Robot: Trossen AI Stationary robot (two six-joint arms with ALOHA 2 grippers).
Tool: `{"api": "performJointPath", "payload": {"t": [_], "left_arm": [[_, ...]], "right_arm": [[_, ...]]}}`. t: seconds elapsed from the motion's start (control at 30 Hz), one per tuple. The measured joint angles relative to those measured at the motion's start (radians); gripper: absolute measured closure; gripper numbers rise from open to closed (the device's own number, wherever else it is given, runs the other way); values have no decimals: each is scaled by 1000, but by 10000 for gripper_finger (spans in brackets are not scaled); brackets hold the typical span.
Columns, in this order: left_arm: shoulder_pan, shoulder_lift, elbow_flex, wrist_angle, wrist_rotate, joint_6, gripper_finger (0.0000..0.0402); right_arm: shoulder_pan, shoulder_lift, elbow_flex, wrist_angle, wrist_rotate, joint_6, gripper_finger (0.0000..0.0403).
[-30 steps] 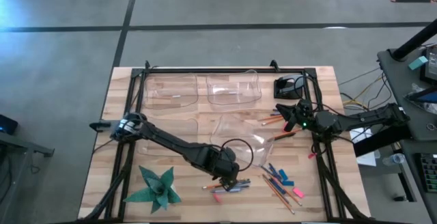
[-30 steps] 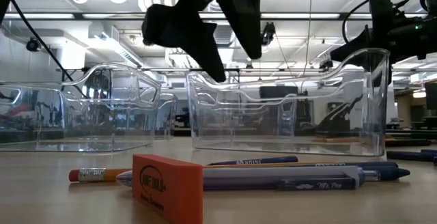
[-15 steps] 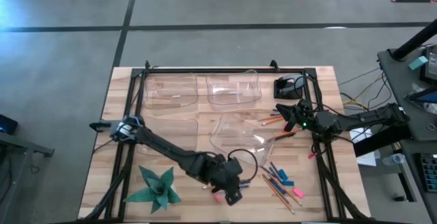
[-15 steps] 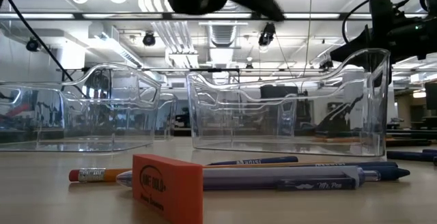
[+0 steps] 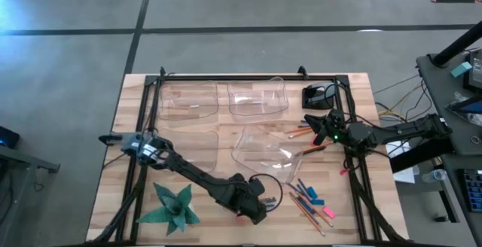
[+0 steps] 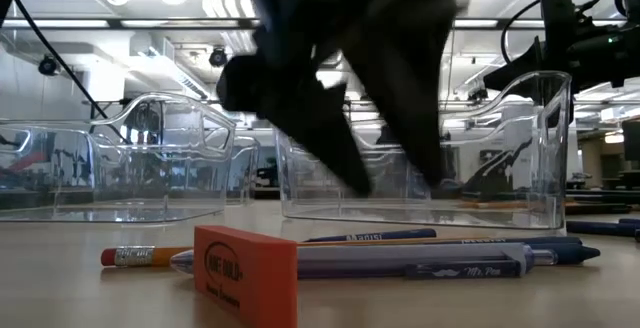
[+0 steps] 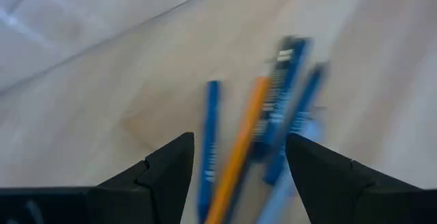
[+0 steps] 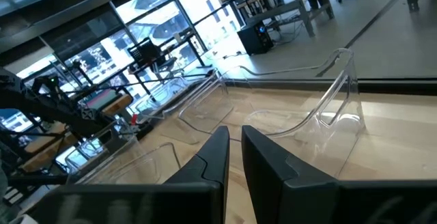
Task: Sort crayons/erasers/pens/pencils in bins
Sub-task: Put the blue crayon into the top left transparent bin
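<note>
My left gripper (image 7: 239, 157) hangs open, slanting down, just above a small heap near the table's near edge: an orange pencil (image 7: 239, 149) and several blue pens (image 7: 283, 94) lying flat. Its fingers stand on either side of the pencil without touching it. In the low view the gripper (image 6: 385, 173) is over the pens (image 6: 400, 262), with an orange-red eraser (image 6: 245, 273) in front. My right gripper (image 8: 233, 157) waits shut at the right edge (image 5: 320, 124). Four clear bins (image 5: 262, 150) stand on the table.
A green paper star (image 5: 175, 205) lies at the near left. More crayons, erasers and pencils (image 5: 309, 198) are scattered at the near right, and loose pencils (image 5: 297, 133) lie by my right gripper. A black object (image 5: 319, 95) sits at the far right.
My left gripper has swung toward the table's near edge and come down over the pens and pencil, staying open. In the low view it rose out of the top of the picture and then dropped back lower. Nothing on the table has moved.
</note>
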Motion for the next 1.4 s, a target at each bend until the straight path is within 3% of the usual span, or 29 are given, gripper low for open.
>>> {"api": "performJointPath", "payload": {"t": [0.37, 1.13, 1.4], "left_arm": [[8, 32, -3, -2, -94, -43, 182], [16, 37, -72, 60, -95, -44, 183], [16, 35, -88, 50, -96, -14, 244]], "right_arm": [[0, 0, 0, 0, 0, 0, 369], [0, 0, 0, 0, 0, 0, 369], [0, 0, 0, 0, 0, 0, 369]]}}
